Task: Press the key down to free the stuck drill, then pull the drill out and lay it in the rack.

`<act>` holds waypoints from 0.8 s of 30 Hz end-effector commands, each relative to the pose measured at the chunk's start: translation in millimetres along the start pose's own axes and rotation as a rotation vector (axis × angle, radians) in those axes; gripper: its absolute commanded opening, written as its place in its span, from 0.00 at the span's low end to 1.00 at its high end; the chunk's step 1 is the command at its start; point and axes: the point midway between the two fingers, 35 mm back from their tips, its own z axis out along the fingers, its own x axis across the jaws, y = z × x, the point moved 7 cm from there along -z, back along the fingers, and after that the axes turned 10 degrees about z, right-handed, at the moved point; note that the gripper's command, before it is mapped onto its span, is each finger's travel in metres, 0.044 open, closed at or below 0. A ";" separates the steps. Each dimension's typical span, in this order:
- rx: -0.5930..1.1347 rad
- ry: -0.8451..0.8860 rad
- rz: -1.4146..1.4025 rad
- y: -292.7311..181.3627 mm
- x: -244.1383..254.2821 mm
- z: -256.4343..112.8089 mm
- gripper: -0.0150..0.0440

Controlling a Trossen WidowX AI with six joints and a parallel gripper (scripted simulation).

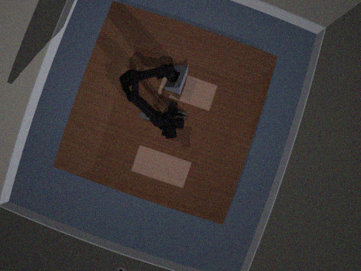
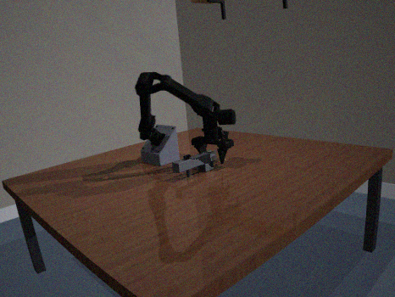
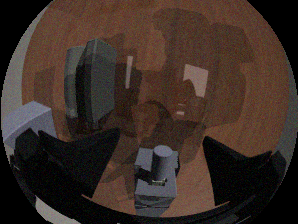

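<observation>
In the wrist view a grey block point(image 3: 156, 191) with a short upright cylinder point(image 3: 162, 159) lies low in the middle, between and below the fingertips. Two upright grey-green plates point(image 3: 102, 80) stand to the left, close together. Which piece is the key, the drill or the rack I cannot tell. In the exterior view a low grey assembly point(image 2: 181, 165) stands on the table; the arm hides most of it in the top view. My gripper point(image 3: 163, 137) point(image 2: 212, 157) is open and empty, with its fingers pointing down close by the assembly.
The pale wedge-shaped arm base point(image 2: 169, 148) point(image 3: 32, 120) stands behind the assembly. Two pale patches point(image 1: 161, 166) point(image 1: 203, 94) show on the wooden table point(image 1: 217, 155) point(image 2: 263, 204). The arm's shadows cross the table.
</observation>
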 end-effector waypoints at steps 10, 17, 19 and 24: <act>0.000 0.000 0.000 0.0 0.0 0.0 0.56; 0.000 0.000 0.000 0.0 0.0 0.0 0.28; 0.000 0.000 0.000 0.0 0.0 0.0 0.25; 0.001 0.000 -0.001 0.5 0.2 0.0 0.25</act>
